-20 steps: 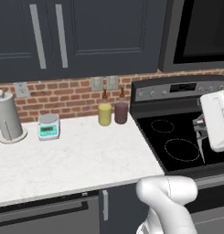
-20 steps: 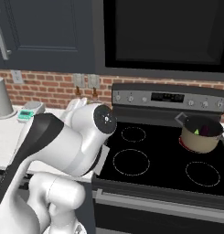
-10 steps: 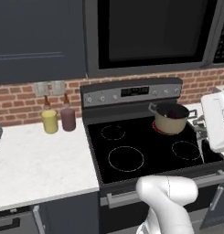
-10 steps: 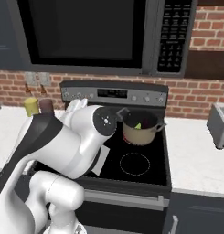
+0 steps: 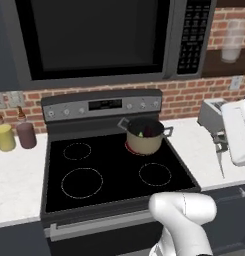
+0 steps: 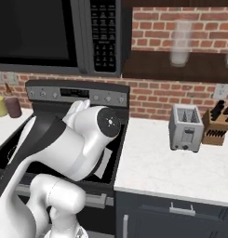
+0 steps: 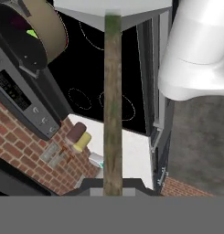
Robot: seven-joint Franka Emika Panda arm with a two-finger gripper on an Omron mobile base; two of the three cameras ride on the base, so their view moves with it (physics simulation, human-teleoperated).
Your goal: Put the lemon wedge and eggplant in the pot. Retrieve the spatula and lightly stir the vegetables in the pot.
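Observation:
The beige pot (image 5: 144, 137) stands on the stove's back right burner, with the yellow-green lemon wedge (image 5: 140, 133) inside it. In the hand view the pot (image 7: 38, 32) sits at the upper left, holding the lemon wedge (image 7: 32, 33) and the purple eggplant (image 7: 16, 20). My gripper (image 5: 220, 144) hangs over the counter to the right of the stove, shut on the spatula (image 5: 222, 166). The spatula handle (image 7: 112, 105) runs straight up from the gripper (image 7: 112, 185) to its light-grey blade (image 7: 113, 7).
A toaster (image 6: 185, 128) and a knife block (image 6: 217, 123) stand on the right counter. A yellow bottle (image 5: 5, 137) and a maroon bottle (image 5: 26, 135) stand left of the black stove top (image 5: 109, 175). A microwave (image 5: 94, 40) hangs above.
The base has driven to the right, so the views slid from the left counter to the stove and the right counter. The gripper has stayed shut on the spatula.

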